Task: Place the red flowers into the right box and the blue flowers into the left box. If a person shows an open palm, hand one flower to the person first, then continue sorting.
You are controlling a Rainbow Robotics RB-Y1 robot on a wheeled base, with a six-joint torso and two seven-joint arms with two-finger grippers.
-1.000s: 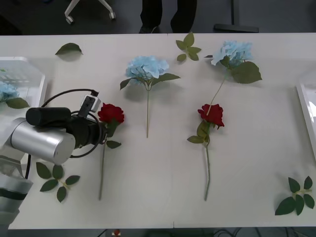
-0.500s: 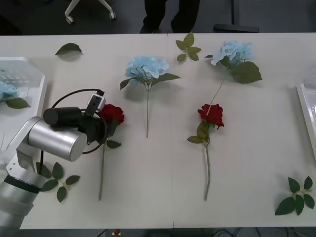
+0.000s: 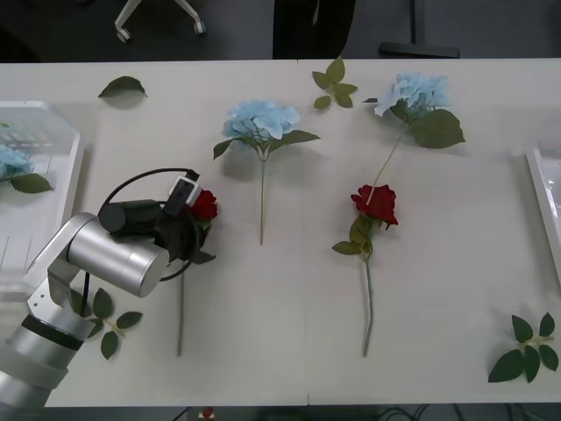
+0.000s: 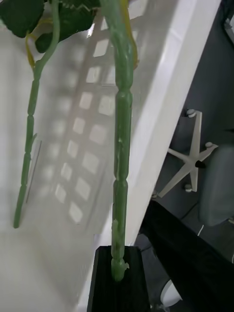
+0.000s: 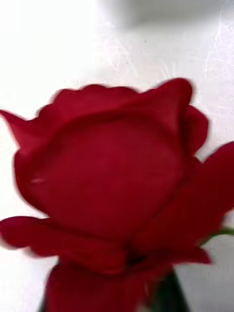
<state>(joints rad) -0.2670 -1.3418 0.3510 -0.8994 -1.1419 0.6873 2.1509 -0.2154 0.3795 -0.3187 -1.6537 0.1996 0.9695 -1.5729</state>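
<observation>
The white table (image 3: 289, 298) has open surface along its near edge between the two rose stems and across the middle right. The left box (image 3: 61, 189) sits at the table's left edge holding one blue hydrangea (image 3: 13, 162); the right box (image 3: 545, 210) shows as a rim at the right edge, and the right wrist view looks onto its ribbed floor (image 4: 83, 161) with a thin green stem (image 4: 27, 146) lying in it.

Two blue flowers (image 3: 260, 121) (image 3: 412, 92) lie toward the far side, well apart. A red rose (image 3: 375, 204) lies right of centre.

The left gripper (image 3: 195, 230) is at the left rose (image 3: 203, 204), whose bloom (image 5: 112, 190) is right against the wrist camera; whether its fingers are closed I cannot tell.

The right gripper (image 4: 119, 273) is clamped on a green stem (image 4: 121, 146) over the right box.
</observation>
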